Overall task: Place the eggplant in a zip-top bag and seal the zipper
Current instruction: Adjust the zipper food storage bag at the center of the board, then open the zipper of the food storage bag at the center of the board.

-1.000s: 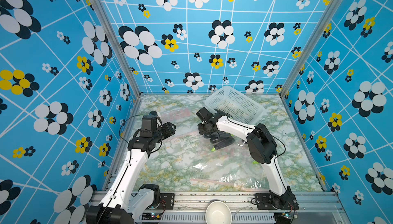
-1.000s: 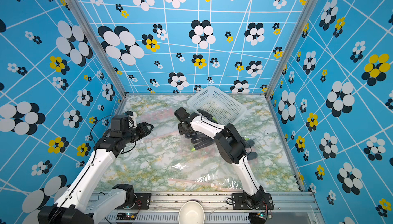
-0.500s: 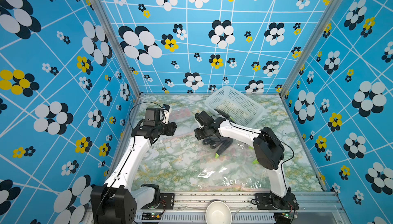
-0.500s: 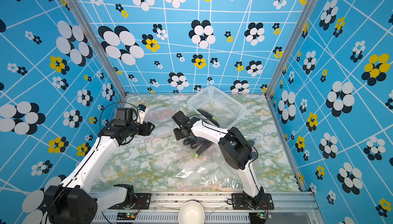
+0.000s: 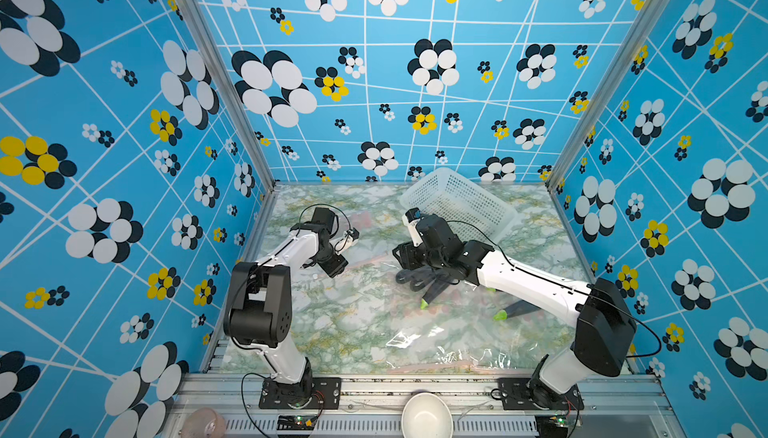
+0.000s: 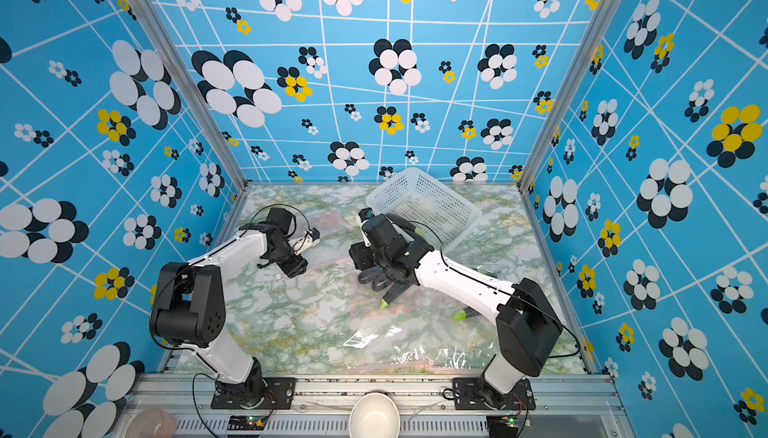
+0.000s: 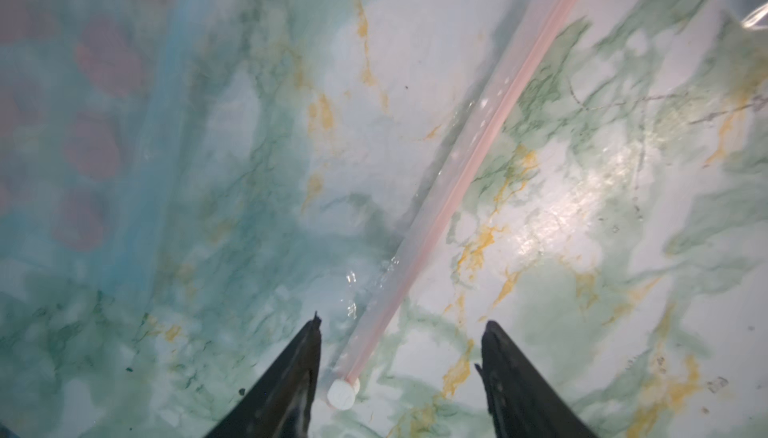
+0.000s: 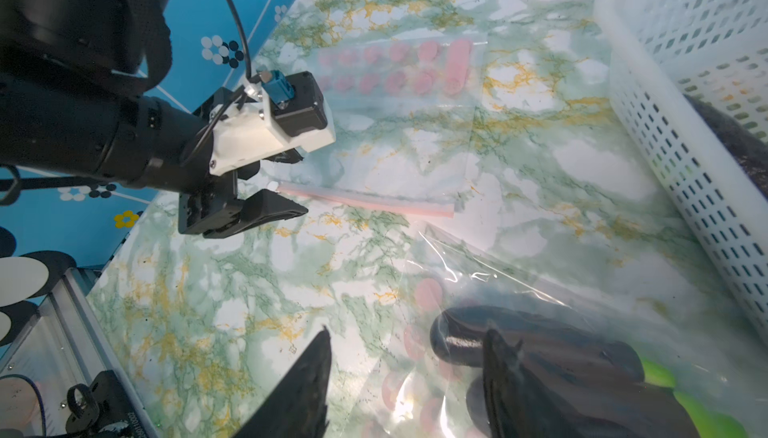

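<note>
Several dark eggplants with green stems point(image 5: 432, 288) point(image 8: 532, 344) lie under clear plastic of a zip-top bag point(image 5: 440, 344) point(image 8: 478, 273) printed with pink dots, beneath my right arm. My right gripper point(image 5: 405, 257) point(image 6: 359, 259) point(image 8: 409, 336) is open, its fingers well above the bag's edge by the eggplants and holding nothing. A second flat bag point(image 8: 395, 124) lies at the back left. Its pink zipper strip point(image 7: 469, 161) point(image 8: 365, 203) ends in a white slider point(image 7: 343, 392). My left gripper point(image 5: 336, 264) point(image 6: 297, 267) point(image 7: 401, 325) is open over that slider end.
A white perforated basket point(image 5: 457, 207) point(image 6: 424, 203) point(image 8: 685, 124) stands tilted at the back right, with another dark eggplant point(image 8: 731, 132) in it. A white bowl point(image 5: 426, 415) sits on the front rail. Blue patterned walls enclose the marble-patterned table point(image 5: 332, 323).
My left elbow has moved forward and my right elbow out to the right while the grippers stayed over the bags. Both jaws stand slightly wider.
</note>
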{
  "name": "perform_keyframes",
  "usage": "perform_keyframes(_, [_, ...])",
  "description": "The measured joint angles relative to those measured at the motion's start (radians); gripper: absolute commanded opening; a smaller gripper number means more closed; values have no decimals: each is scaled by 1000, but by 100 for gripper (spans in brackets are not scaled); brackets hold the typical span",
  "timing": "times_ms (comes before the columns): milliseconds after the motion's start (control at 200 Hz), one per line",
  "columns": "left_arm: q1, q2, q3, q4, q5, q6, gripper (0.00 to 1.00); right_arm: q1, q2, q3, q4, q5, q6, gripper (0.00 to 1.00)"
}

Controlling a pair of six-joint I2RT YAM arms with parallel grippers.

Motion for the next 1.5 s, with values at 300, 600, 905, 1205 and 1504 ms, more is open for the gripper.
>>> perform_keyframes(300, [23, 164, 142, -17, 14, 68, 66, 1, -40, -37, 0, 1, -5, 59])
perform_keyframes(600, [43, 192, 166, -102, 121, 115, 77, 1, -47, -36, -1, 3, -9, 59])
perform_keyframes(905, [66, 248, 229, -130, 143, 118, 64, 7, -45, -36, -10, 0, -20, 59])
perform_keyframes(1205, [81, 297, 298, -179, 171, 84, 48, 9, -45, -36, -30, 0, -35, 58])
perform_keyframes(1504, [90, 319, 325, -193, 200, 48, 35, 12, -45, -36, -32, 11, -43, 58])
